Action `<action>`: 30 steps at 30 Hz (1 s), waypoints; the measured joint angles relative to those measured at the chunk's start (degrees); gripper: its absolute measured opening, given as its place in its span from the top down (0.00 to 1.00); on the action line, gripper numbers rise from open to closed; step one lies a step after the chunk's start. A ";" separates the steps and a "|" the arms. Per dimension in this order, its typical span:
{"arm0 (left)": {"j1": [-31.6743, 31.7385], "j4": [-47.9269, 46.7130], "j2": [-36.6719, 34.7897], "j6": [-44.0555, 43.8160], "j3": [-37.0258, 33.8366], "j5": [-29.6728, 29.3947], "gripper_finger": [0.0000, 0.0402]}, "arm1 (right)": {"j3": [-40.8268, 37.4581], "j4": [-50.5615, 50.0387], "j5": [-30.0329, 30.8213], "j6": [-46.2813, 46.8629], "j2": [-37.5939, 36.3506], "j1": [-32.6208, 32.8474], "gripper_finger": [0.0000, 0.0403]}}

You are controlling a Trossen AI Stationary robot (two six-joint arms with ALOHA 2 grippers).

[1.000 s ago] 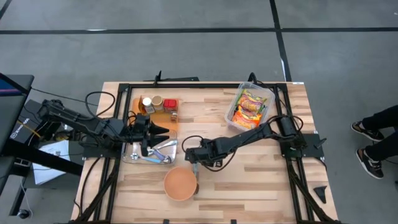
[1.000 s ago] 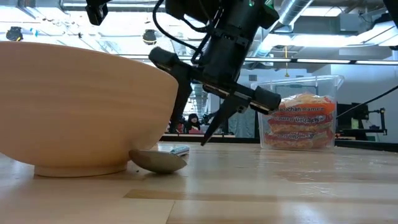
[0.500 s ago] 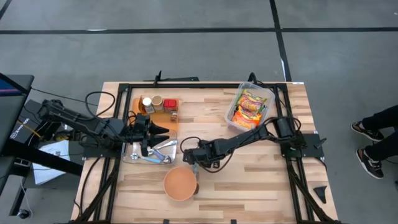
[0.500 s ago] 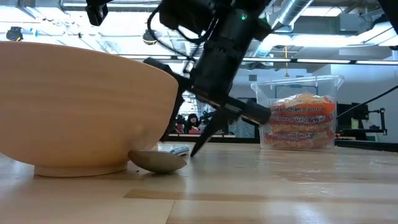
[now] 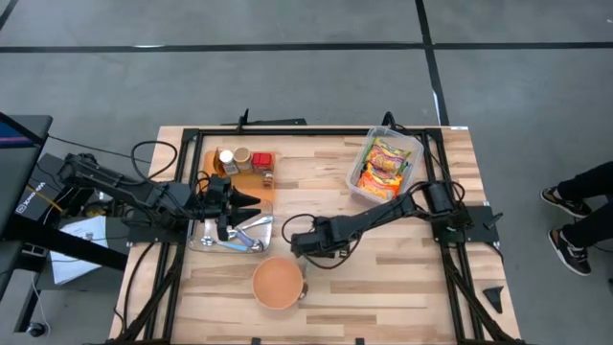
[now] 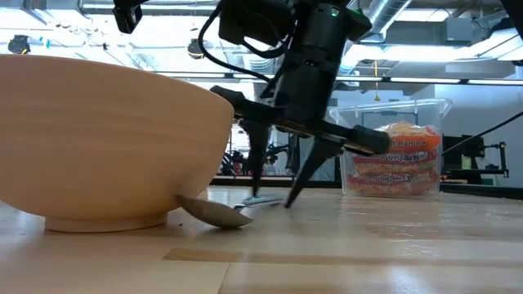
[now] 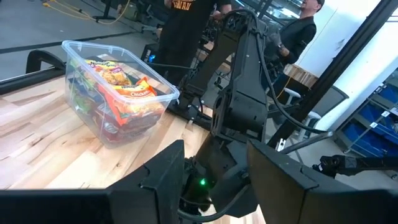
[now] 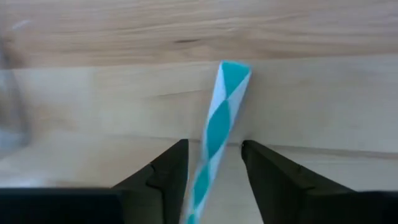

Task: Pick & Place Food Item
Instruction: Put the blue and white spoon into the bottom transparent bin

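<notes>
So there's the wooden table [image 5: 383, 268], with a clear tub [image 5: 385, 165] of noodle packets sitting at the far right and a wooden bowl [image 5: 278, 284] at the near edge. My left gripper [image 5: 247, 200] just hangs over the metal tray [image 5: 203, 238] on the left, fingers a bit apart and empty. My right gripper [image 6: 274, 200] is down on the table right by the bowl, fingers [image 8: 166, 171] spread either side of the spoon's [image 6: 214, 212] teal-and-white handle, can't tell if they're touching it.

Right gripper [image 5: 299, 245] sits low at centre frame — fingers parted, tips down. Left gripper [image 5: 251, 200] rests left of centre, fingers apart — arm outstretched.
</notes>
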 joint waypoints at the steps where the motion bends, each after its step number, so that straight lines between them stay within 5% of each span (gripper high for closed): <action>1: 0.00 0.00 0.00 0.00 0.00 0.00 0.58 | -0.01 -1.32 -0.08 -0.02 -0.24 0.09 0.62; 16: 0.00 0.02 0.00 0.13 0.00 0.00 0.58 | 2.49 -11.76 0.58 2.12 -0.15 3.81 0.68; 25: 0.00 0.02 0.00 0.15 0.00 0.00 0.58 | 2.56 -13.92 2.83 5.20 -0.15 5.59 0.91; 30: 0.00 0.00 0.00 0.16 0.00 -0.01 0.58 | 3.95 -16.67 4.83 7.65 0.11 7.48 0.92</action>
